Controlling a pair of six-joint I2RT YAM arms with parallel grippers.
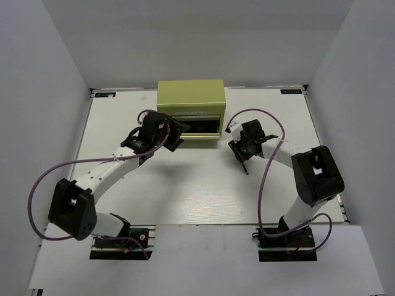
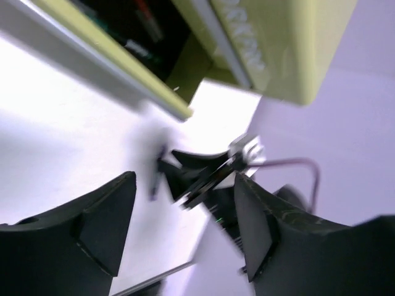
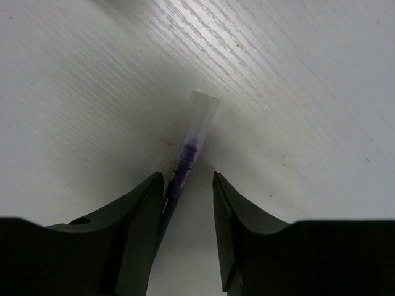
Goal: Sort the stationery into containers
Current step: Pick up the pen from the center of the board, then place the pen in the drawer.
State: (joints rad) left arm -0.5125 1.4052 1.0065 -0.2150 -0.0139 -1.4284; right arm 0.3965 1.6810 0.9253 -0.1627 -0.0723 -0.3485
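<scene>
The yellow-green cabinet (image 1: 191,92) stands at the table's back, its lower drawer (image 1: 200,127) pulled out. In the left wrist view the drawer's dark inside holds a thin red pen (image 2: 146,13) behind the drawer front (image 2: 105,58). My left gripper (image 1: 176,137) hovers by the drawer's left front corner, open and empty (image 2: 185,179). My right gripper (image 1: 242,155) is down at the table right of the drawer. A thin dark pen (image 3: 188,148) with a clear cap lies between its fingers (image 3: 187,179), touching the left one, with a gap to the right one. The pen's tip (image 1: 245,168) pokes out below the gripper.
White walls enclose the table on three sides. The right arm (image 2: 210,176) and its purple cable (image 2: 308,166) show past the left gripper's fingers. Purple cables (image 1: 271,123) loop off both arms above the tabletop.
</scene>
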